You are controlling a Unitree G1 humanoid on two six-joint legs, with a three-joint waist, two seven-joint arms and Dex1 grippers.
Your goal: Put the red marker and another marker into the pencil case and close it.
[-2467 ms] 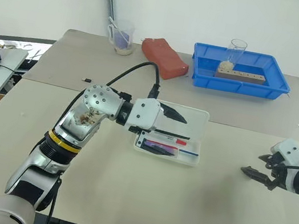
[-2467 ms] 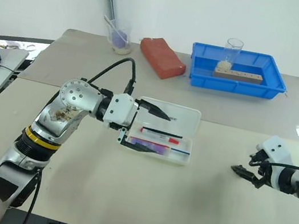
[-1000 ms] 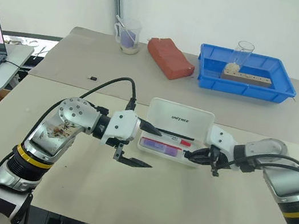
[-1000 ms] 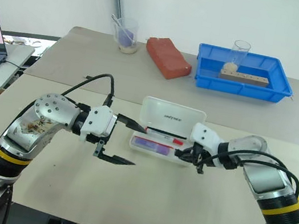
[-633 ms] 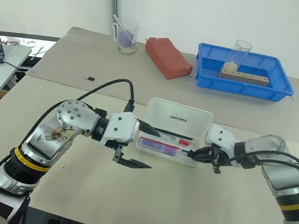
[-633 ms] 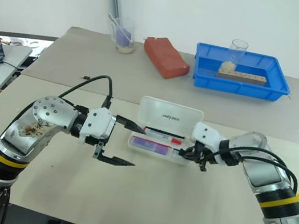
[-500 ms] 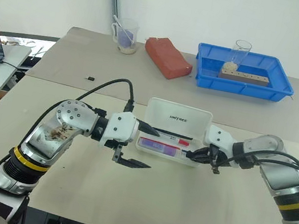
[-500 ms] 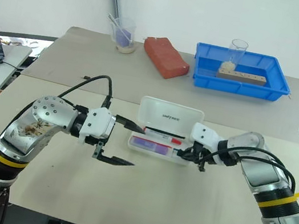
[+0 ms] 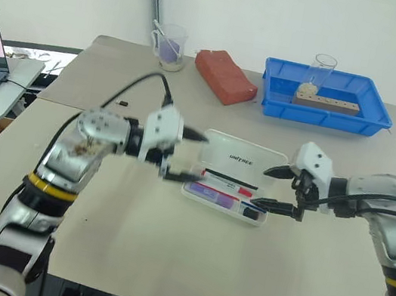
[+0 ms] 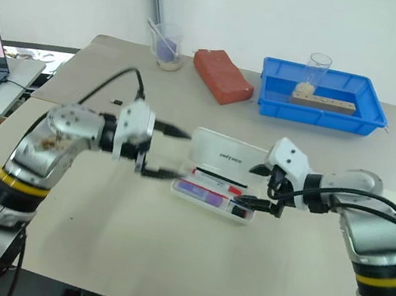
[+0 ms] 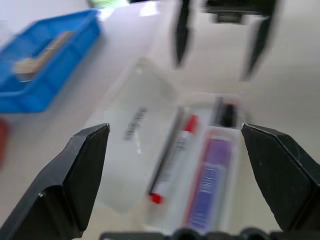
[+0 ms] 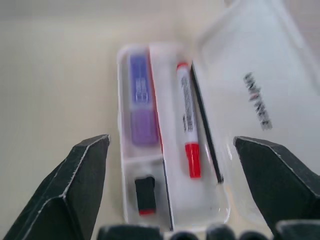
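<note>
Case (image 9: 233, 177) open on the bench (image 9: 162, 264), lid tilted back, "UNITREE" print showing. Inside: red marker (image 12: 188, 125) in the compartment next to the lid, purple marker (image 12: 141, 107) in the outer compartment, small black item with a red end (image 12: 145, 196) in the little end section. Left gripper (image 9: 181, 156) released, jaws wide, empty, hovering at the case's left end. Right gripper (image 9: 277, 187) likewise spread and empty, at the case's right end, not touching it. Farther back: blue tray (image 9: 319, 112), red brick (image 9: 226, 78), cup (image 9: 169, 45).
</note>
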